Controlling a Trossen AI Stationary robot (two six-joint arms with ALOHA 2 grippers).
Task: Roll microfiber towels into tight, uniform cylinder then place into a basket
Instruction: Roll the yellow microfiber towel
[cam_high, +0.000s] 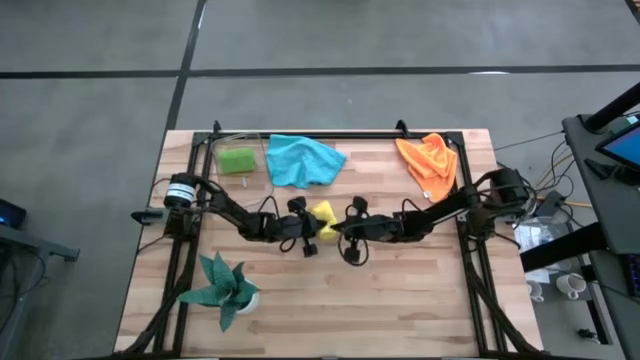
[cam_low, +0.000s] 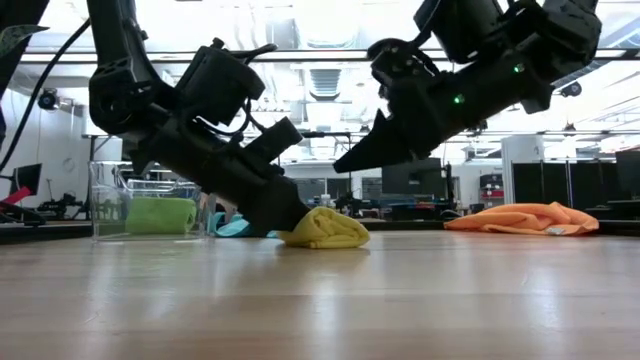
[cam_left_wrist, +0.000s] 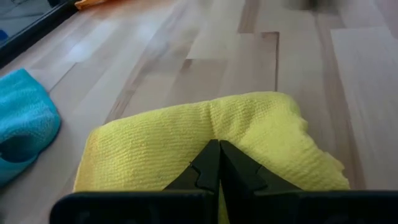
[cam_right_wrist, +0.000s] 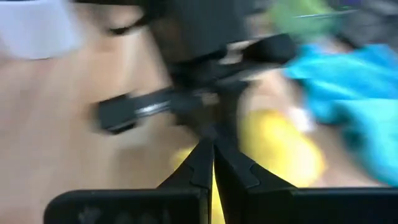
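The yellow towel (cam_high: 324, 213) lies bunched near the middle of the wooden surface (cam_high: 400, 290), partly rolled into a short, loose wad. The left end effector (cam_left_wrist: 219, 149) is fully closed, its two finger tips pressed together and resting against the near edge of the yellow towel; the left wrist view shows no cloth clamped between the tips. In the low view, the left end effector (cam_low: 290, 218) comes down at a slant and meets the surface at the towel's side.

The right end effector (cam_right_wrist: 213, 148) is also fully closed and empty. In the low view it hangs above the surface (cam_low: 345, 165), just over the yellow towel and clear of it, its tips pointing toward the left arm.

The blue towel (cam_high: 303, 159) lies spread and crumpled at the far side of the surface, just beyond the yellow towel. The orange towel (cam_high: 429, 162) lies crumpled near the far right corner, well apart from both end effectors. The green towel (cam_high: 238, 160), rolled up, sits inside the basket (cam_low: 100, 205) near the far left of the surface, beside the blue towel.

A potted plant (cam_high: 225, 290) with dark teal leaves stands at the near left of the surface.
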